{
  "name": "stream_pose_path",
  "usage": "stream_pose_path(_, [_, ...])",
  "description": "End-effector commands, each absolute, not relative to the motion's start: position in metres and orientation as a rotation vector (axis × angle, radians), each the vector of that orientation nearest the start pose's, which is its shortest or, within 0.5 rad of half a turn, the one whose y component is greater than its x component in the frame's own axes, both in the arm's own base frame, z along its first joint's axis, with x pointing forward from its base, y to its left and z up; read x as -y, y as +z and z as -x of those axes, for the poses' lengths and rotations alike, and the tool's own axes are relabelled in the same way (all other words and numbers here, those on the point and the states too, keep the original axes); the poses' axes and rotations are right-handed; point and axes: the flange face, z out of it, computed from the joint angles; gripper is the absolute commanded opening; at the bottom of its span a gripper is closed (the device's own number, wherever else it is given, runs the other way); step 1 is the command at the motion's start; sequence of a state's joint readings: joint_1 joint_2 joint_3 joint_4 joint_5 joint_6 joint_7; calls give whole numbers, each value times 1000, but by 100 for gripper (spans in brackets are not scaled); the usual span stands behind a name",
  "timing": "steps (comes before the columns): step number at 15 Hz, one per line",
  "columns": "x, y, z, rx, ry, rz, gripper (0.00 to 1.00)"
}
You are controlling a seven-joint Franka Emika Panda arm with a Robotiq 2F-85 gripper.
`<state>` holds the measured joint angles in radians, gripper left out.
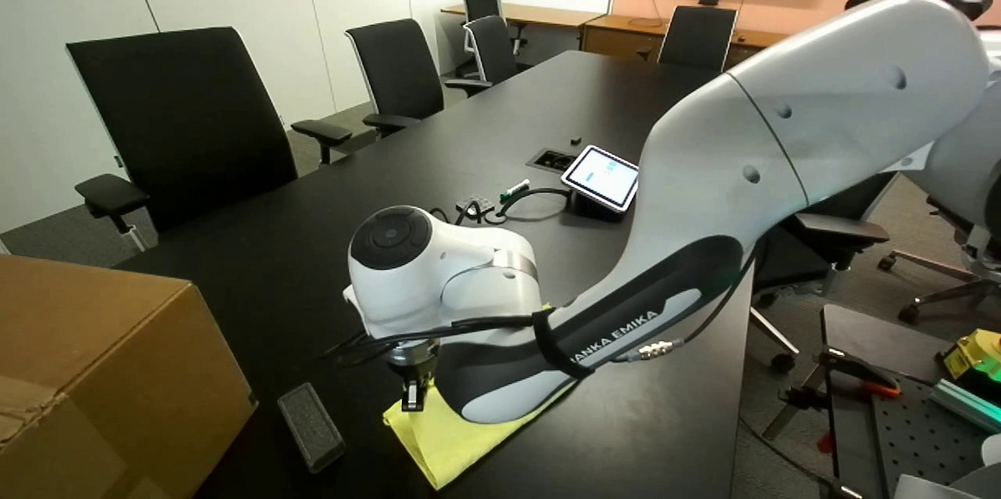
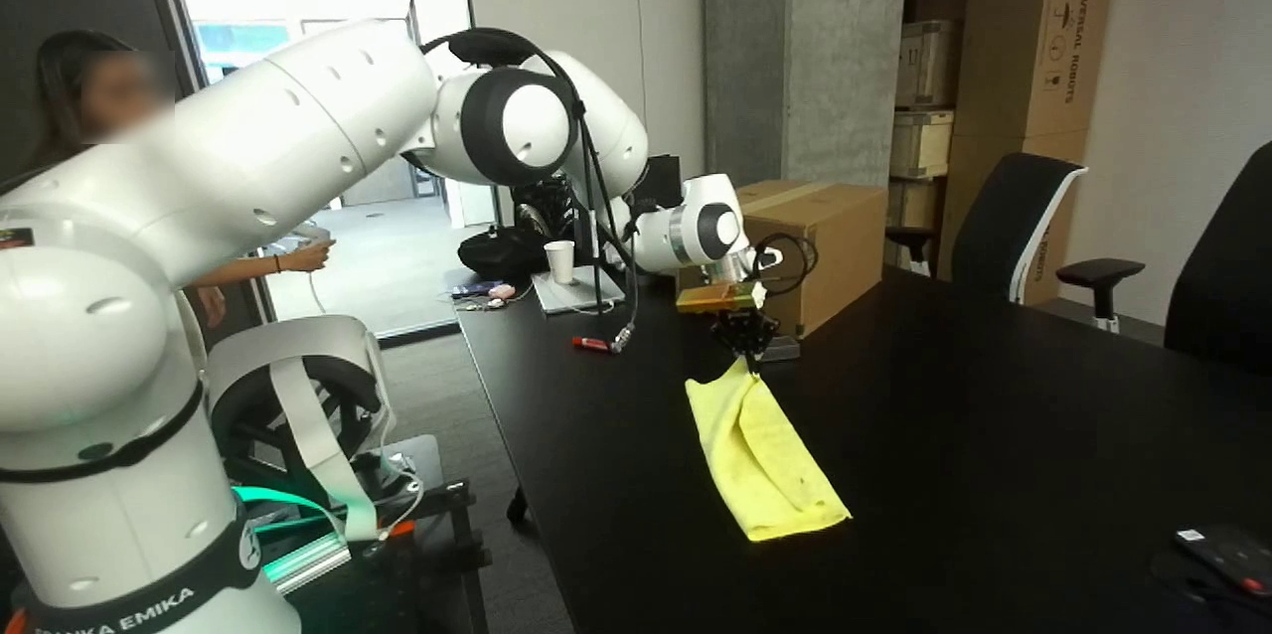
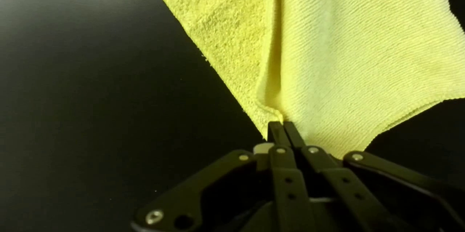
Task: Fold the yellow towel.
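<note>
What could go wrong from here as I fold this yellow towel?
The jaws appear to pinch only a little of the yellow towel near its edge, so it could slip free. In the wrist view a gap shows between the towel's layers beside the jaws, so the fold might come out bunched. A dark block lies near the towel, with a cardboard box beyond it; a swing that way might bump either.
</note>
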<state>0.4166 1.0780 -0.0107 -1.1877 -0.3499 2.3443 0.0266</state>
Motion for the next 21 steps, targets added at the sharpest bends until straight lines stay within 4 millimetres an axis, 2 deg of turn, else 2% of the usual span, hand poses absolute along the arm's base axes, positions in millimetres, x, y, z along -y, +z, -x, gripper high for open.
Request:
stream_pose_path(1, [-312, 138, -714, 975, -266, 3196, 29])
stream_pose_path(2, [-316, 142, -712, 990, -260, 3178, 29])
stream_pose_path(3, [-322, 144, -710, 1001, -260, 3167, 34])
stream_pose_path(5, [-329, 151, -706, 1004, -269, 3145, 47])
stream_pose_path(7, [-325, 158, -707, 969, -290, 3161, 62])
stream_pose_path(9, [-313, 170, -709, 902, -292, 3188, 78])
stream_pose_path(12, [-277, 202, -705, 698, -260, 3269, 99])
stream_pose_path(13, [-261, 215, -698, 605, -229, 3297, 100])
stream_pose_path(16, [-233, 245, -683, 340, -167, 3358, 100])
stream_pose_path(18, [-222, 266, -665, 163, -114, 3364, 100])
stream_pose_path(21, [-217, 300, -626, -85, -14, 3330, 100])
